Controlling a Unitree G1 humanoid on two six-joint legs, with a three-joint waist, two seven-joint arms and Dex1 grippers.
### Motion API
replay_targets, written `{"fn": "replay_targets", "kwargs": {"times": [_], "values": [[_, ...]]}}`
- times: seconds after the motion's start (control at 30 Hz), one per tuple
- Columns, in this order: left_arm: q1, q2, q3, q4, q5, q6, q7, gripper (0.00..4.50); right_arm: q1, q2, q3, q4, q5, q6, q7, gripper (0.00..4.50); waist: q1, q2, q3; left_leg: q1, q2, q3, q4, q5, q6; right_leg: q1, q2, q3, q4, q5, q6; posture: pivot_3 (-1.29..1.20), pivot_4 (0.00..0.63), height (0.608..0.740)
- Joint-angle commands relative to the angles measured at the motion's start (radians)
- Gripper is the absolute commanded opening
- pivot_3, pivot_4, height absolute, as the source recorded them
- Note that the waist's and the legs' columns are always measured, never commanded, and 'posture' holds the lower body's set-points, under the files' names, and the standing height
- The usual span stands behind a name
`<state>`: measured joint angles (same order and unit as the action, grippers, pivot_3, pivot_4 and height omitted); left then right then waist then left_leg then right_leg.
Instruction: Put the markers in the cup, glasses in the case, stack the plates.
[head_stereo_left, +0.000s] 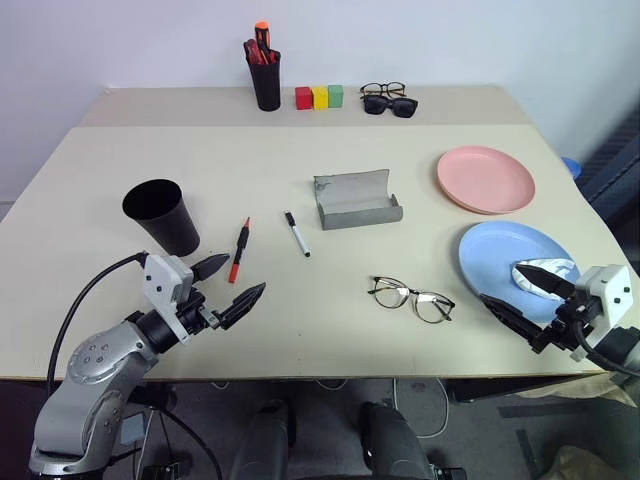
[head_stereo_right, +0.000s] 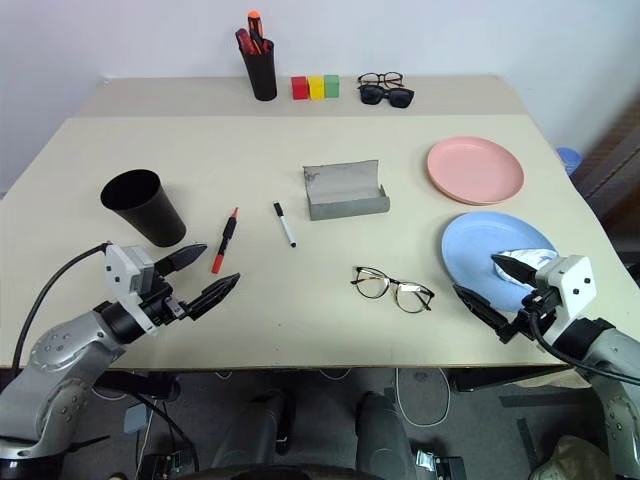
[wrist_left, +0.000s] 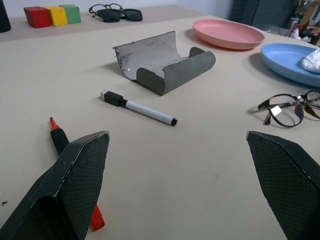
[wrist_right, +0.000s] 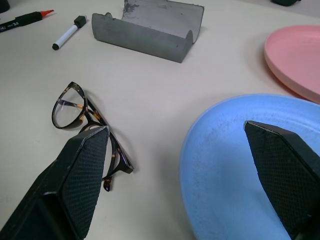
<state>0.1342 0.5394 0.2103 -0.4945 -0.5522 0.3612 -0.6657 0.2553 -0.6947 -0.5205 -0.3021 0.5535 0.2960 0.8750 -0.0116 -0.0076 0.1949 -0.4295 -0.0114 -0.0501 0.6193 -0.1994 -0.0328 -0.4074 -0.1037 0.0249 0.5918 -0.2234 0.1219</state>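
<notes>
The black cup (head_stereo_left: 160, 213) stands upright at the near left of the table. Beside it lie the red marker (head_stereo_left: 239, 250) and the white marker with a black cap (head_stereo_left: 297, 234). The grey case (head_stereo_left: 356, 200) lies open in the middle. The tortoiseshell-rimmed glasses (head_stereo_left: 410, 298) rest folded near the front. Further right are the pink plate (head_stereo_left: 485, 179) and, nearer, the blue plate (head_stereo_left: 500, 250), apart from each other. My left gripper (head_stereo_left: 246, 274) hangs open just short of the red marker (wrist_left: 59, 138). My right gripper (head_stereo_left: 498, 284) is open over the blue plate's (wrist_right: 225, 165) near rim, holding nothing.
A crumpled white wad (head_stereo_left: 545, 272) lies on the blue plate. At the back stand a black pen holder with red-orange markers (head_stereo_left: 265, 75), three coloured blocks (head_stereo_left: 319, 97), and sunglasses with another pair of spectacles (head_stereo_left: 388, 100). The table's front edge runs just below both grippers.
</notes>
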Motion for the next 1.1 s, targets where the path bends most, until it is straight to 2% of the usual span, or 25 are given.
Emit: {"fn": "replay_targets", "kwargs": {"times": [0.03, 0.47, 0.6, 0.67, 0.8, 0.93, 1.03, 1.1], "values": [[0.003, -0.004, 0.015, -0.042, -0.005, -0.018, 0.009, 4.50, -0.002, -0.005, -0.019, -0.001, 0.002, -0.028, 0.009, 4.41, 0.000, 0.000, 0.000, 0.000, 0.000, 0.000, 0.000, 0.000, 0.000, 0.000, 0.000, 0.000, 0.000, 0.000, 0.000, 0.00, 0.150, 0.740], [0.016, -0.001, 0.011, -0.050, -0.007, 0.005, 0.044, 4.50, -0.009, -0.012, -0.015, 0.042, -0.004, -0.061, 0.039, 4.41, 0.000, 0.000, 0.000, 0.000, 0.000, 0.000, 0.000, 0.000, 0.000, 0.000, 0.000, 0.000, 0.000, 0.000, 0.000, 0.00, 0.150, 0.740], [0.000, -0.010, -0.004, -0.075, 0.025, 0.056, 0.133, 4.50, -0.041, -0.023, 0.001, 0.050, -0.003, -0.063, 0.055, 4.41, 0.000, 0.000, 0.000, 0.000, 0.000, 0.000, 0.000, 0.000, 0.000, 0.000, 0.000, 0.000, 0.000, 0.000, 0.000, 0.00, 0.150, 0.740], [-0.055, -0.021, -0.036, -0.095, 0.067, 0.163, 0.252, 4.50, -0.089, -0.026, 0.023, 0.058, -0.001, -0.074, 0.073, 4.41, 0.000, 0.000, 0.000, 0.000, 0.000, 0.001, 0.000, 0.000, 0.000, 0.000, 0.000, 0.000, 0.000, 0.000, 0.000, 0.00, 0.150, 0.740], [-0.226, -0.101, -0.072, -0.098, 0.038, 0.389, 0.435, 4.50, -0.206, -0.026, 0.089, 0.063, 0.000, -0.071, 0.086, 4.41, 0.001, -0.001, 0.000, 0.001, 0.001, 0.000, 0.001, 0.000, 0.000, 0.001, 0.002, 0.000, 0.001, 0.000, 0.000, 0.00, 0.150, 0.740], [-0.487, -0.241, -0.116, 0.004, 0.070, 0.642, 0.629, 4.50, -0.331, -0.023, 0.170, 0.086, -0.019, -0.064, 0.080, 4.41, 0.004, -0.003, 0.000, 0.001, -0.003, -0.004, 0.007, 0.002, 0.003, 0.004, 0.005, -0.002, 0.004, 0.001, 0.002, 0.00, 0.150, 0.740], [-0.660, -0.380, -0.111, 0.128, 0.120, 0.725, 0.765, 4.50, -0.373, -0.026, 0.202, 0.103, -0.028, -0.064, 0.088, 4.41, 0.009, -0.004, 0.001, 0.001, -0.004, -0.006, 0.007, 0.002, 0.003, 0.006, 0.005, -0.003, 0.004, 0.002, 0.002, 0.00, 0.150, 0.740], [-0.730, -0.441, -0.091, 0.197, 0.154, 0.770, 0.832, 4.50, -0.382, -0.032, 0.201, 0.117, -0.030, -0.068, 0.093, 4.41, 0.016, -0.005, 0.001, 0.001, -0.005, -0.007, 0.007, 0.002, 0.004, 0.006, 0.005, -0.003, 0.005, 0.001, 0.003, 0.00, 0.150, 0.740]]}}
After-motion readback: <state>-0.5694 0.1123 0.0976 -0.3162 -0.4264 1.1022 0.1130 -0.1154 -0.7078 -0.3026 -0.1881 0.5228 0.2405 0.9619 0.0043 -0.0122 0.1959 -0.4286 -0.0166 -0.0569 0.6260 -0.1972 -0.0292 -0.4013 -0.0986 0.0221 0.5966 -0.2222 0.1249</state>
